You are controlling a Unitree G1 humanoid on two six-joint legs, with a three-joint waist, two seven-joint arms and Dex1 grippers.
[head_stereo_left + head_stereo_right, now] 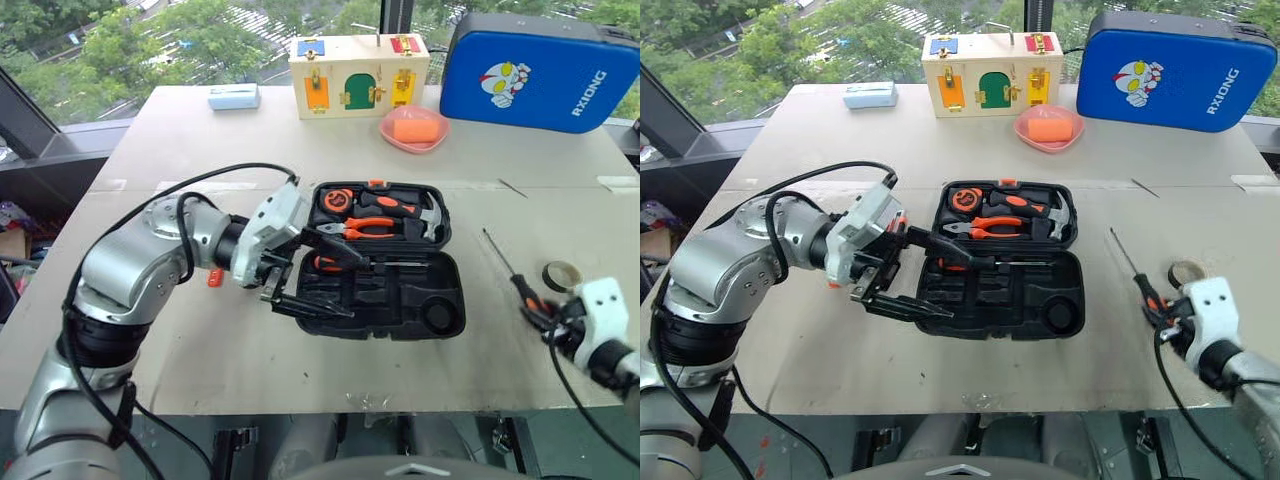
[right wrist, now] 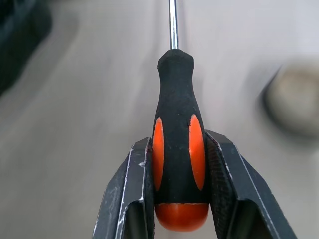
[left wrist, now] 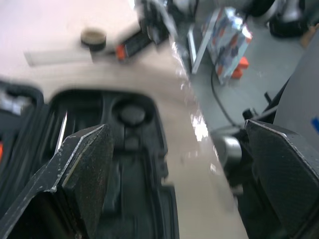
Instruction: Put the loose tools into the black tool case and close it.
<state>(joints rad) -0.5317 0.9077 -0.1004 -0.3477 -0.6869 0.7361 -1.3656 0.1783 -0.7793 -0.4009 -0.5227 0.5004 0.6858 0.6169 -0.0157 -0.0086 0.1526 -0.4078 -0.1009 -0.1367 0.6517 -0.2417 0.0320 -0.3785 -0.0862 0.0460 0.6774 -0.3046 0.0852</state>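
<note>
The black tool case [image 1: 385, 262] lies open in the middle of the bench [image 1: 150, 150], lid half away from the robot holding a hammer, pliers and a tape measure, near half mostly bare recesses with one screwdriver [image 1: 345, 264] laid along its hinge side. In the head view, the left arm reaches in from the left, bent at the elbow, wrist turned so the left gripper [image 1: 300, 272] points rightward and slightly down at the case's near left corner; its fingers [image 1: 310, 306] stand wide apart and hold nothing, both reaching over the case's left part. At the bench's right near edge the right gripper [image 1: 545, 318] sits low over the handle end of a second screwdriver [image 1: 512, 277], whose shaft runs away and to the left across bare bench; a small tape roll [image 1: 561, 274] lies just beside it, towards the right edge. Open surface separates this screwdriver from the case. The left wrist view looks between its two spread fingers [image 3: 84, 174] onto the case's empty recesses and the bench's front edge, with the tape roll far off. The right wrist view shows both fingers [image 2: 139, 189] pressed against the orange-and-black handle, clamped on it, the steel shaft pointing straight ahead over the bench.
</note>
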